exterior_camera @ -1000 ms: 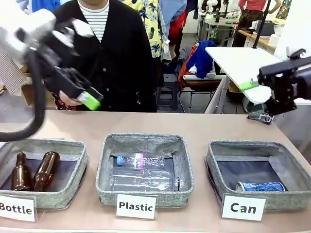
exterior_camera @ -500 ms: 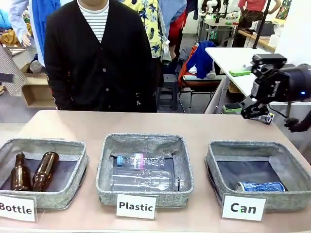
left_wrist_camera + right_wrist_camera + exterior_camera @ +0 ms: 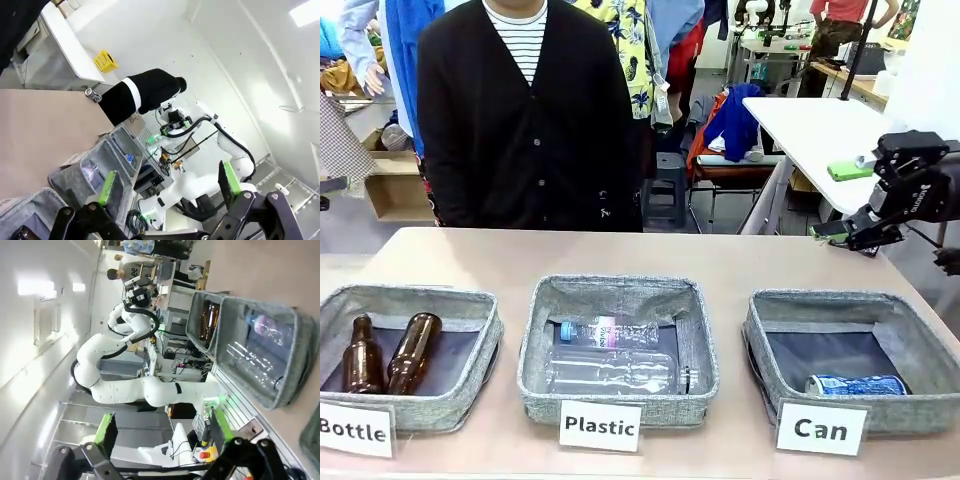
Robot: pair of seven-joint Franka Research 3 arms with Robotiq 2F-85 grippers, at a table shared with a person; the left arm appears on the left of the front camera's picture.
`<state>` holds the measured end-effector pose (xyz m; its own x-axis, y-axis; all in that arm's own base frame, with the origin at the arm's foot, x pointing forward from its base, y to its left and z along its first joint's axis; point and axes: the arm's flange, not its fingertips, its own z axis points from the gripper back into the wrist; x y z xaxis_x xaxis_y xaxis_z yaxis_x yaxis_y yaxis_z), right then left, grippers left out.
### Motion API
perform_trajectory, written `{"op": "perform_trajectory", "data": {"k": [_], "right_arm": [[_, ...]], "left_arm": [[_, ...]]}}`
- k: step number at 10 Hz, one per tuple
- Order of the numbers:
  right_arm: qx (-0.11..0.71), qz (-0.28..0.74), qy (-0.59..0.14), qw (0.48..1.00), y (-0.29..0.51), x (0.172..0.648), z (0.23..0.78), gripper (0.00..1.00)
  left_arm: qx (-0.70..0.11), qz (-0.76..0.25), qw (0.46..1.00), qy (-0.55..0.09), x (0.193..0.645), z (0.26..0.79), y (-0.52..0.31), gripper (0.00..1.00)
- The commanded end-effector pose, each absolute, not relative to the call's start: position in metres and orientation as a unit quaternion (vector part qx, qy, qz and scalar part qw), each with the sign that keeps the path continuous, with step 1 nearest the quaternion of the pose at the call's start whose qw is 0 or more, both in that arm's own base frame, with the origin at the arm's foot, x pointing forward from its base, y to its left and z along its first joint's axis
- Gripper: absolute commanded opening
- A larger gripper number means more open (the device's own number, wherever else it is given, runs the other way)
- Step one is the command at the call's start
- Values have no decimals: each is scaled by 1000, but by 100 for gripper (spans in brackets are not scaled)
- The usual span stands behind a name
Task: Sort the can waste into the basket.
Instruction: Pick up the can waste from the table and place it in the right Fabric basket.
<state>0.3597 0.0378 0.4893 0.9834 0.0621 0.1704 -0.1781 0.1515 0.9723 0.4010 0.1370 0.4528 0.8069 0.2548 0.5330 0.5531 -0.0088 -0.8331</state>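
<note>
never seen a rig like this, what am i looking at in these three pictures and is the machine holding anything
This is a two-armed robot at a table, with a person standing across from it. The front picture is taken from between the arms. The other two come from a camera on each wrist, looking along that gripper's green-padded fingers. Three grey baskets stand on the table. The Bottle basket has two brown bottles, the Plastic basket has clear plastic bottles, and the Can basket has a blue can. The left gripper and right gripper are open and hold nothing.
</note>
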Motion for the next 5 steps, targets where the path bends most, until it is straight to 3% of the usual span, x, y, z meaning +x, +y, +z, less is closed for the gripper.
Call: {"op": "perform_trajectory", "data": {"k": [1, 5], "right_arm": [[661, 70, -26, 746, 49, 360, 492, 100], [661, 70, -26, 746, 49, 360, 492, 100]], "left_arm": [[-696, -142, 645, -282, 392, 475, 135, 100], [-696, -142, 645, -282, 392, 475, 135, 100]]}}
